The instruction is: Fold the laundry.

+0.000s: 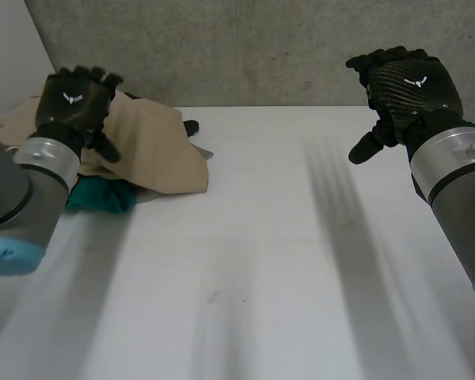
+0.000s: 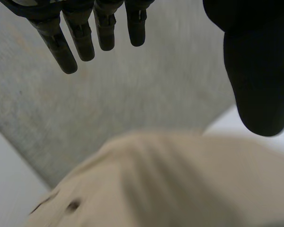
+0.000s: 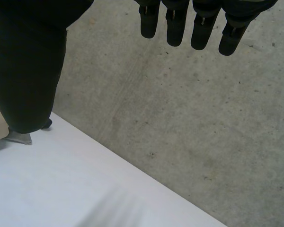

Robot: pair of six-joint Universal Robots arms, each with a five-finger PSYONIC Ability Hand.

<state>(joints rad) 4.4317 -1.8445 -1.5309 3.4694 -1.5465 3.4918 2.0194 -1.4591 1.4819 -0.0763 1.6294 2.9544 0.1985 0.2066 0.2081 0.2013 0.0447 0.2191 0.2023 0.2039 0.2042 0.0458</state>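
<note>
Left hand (image 1: 73, 101) and right hand (image 1: 408, 83) hovered open, holding nothing. Beige cloth (image 1: 158, 146) lay heaped over a teal cloth (image 1: 103, 196) at the far left corner of the tabletop (image 1: 261, 261); a careless grasp could lift both garments together.

The beige cloth (image 1: 162, 150) looks soft, matt and creased; the teal cloth (image 1: 103, 196) is perhaps a knit. The table (image 1: 261, 261) is smooth and matt, the wall (image 1: 261, 47) rough concrete. The right hand (image 1: 408, 83) has a glossy woven back.

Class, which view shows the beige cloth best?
Head view: the beige cloth lies there nearly whole, over a teal garment. The left wrist view shows a close patch; the right wrist view, a sliver.
</note>
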